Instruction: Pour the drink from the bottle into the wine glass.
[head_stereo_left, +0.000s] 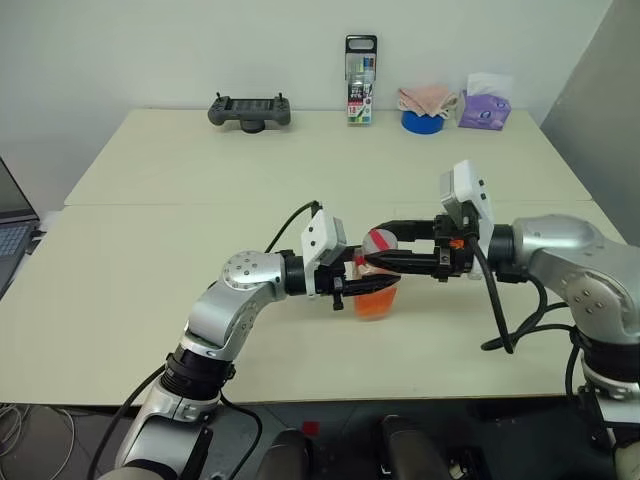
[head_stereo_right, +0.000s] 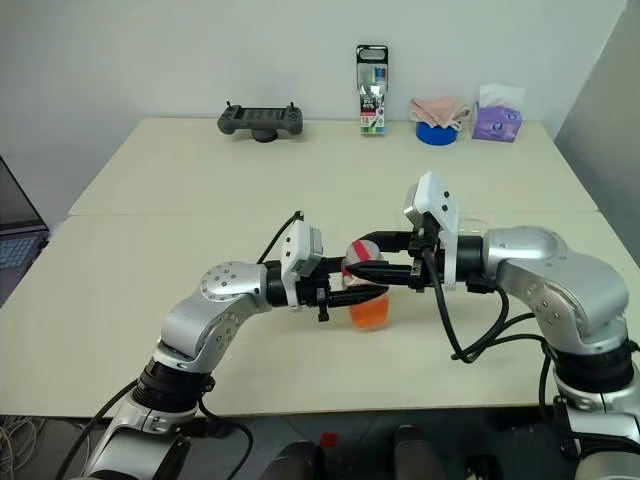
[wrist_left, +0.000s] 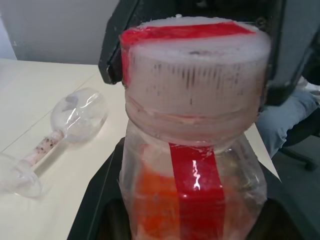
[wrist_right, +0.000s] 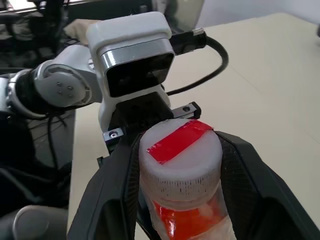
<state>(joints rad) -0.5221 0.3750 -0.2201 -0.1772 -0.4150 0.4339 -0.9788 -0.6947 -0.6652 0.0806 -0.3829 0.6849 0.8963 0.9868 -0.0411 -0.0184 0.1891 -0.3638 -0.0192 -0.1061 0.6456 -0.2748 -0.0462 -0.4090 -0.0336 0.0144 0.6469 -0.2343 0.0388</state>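
Left end effector (head_stereo_left: 352, 288) clamps the bottle (head_stereo_left: 377, 292); right end effector (wrist_right: 175, 165) grips its cap (wrist_right: 180, 157) (still on): twisting could slosh drink.

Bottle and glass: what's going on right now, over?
Left gripper shut on bottle. Right gripper clamped round its cap. Wine glass lying on its side, empty.

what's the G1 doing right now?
Opening a bottle, it looks like. The left gripper holds the bottle of orange-red drink by its body, upright above the table. The right gripper is closed around the red-and-white cap, which is on. The wine glass lies on its side on the table, empty.
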